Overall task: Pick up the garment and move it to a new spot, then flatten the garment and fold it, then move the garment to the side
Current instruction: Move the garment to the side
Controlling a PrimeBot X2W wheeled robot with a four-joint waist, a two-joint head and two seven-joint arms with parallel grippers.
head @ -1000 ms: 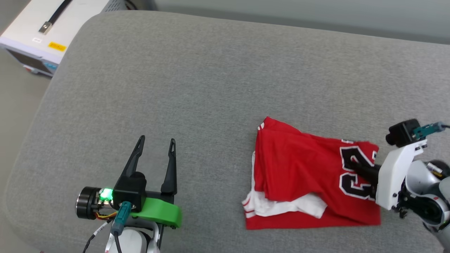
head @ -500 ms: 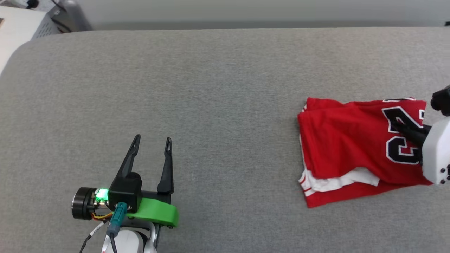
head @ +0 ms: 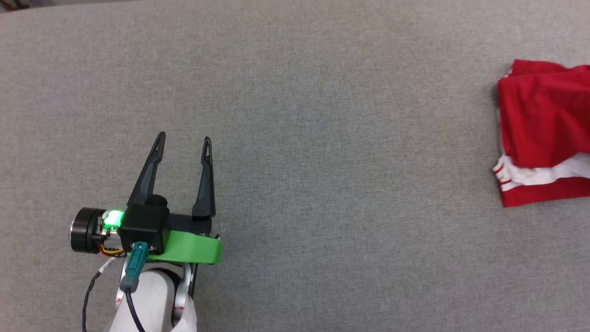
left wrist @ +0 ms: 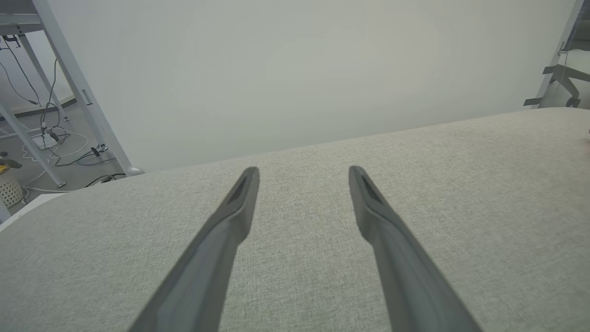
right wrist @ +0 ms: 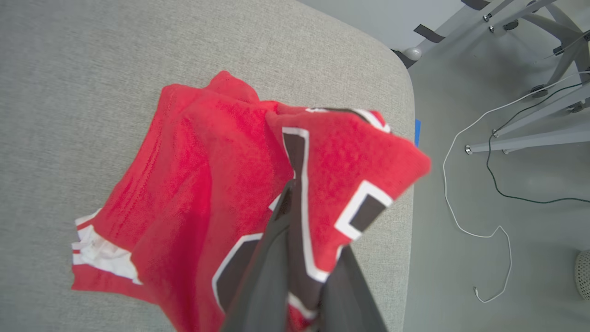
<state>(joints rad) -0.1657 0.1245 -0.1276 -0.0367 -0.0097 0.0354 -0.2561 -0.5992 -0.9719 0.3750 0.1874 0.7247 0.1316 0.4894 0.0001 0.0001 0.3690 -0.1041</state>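
The garment (head: 544,133) is a folded red shirt with a white sleeve and striped trim, lying at the right edge of the head view on the grey cushion (head: 322,138). In the right wrist view the garment (right wrist: 207,175) has its numbered edge raised off the cushion. My right gripper (right wrist: 297,203) is shut on that edge, the fabric pinched between its two dark fingers. My left gripper (head: 183,138) stands open at the lower left, far from the shirt, with nothing between its fingers. The left wrist view shows the left gripper (left wrist: 303,170) open over bare cushion.
The cushion's rounded right end (right wrist: 405,101) lies just beyond the shirt, with floor, a white cable (right wrist: 474,184) and metal frame legs (right wrist: 530,138) past it. A pale wall (left wrist: 299,69) rises behind the cushion, and table legs (left wrist: 78,92) stand at its left.
The head camera has swung, so the whole picture shifted. The shirt now sits at the right edge and the right gripper has left that view. The left gripper stays open.
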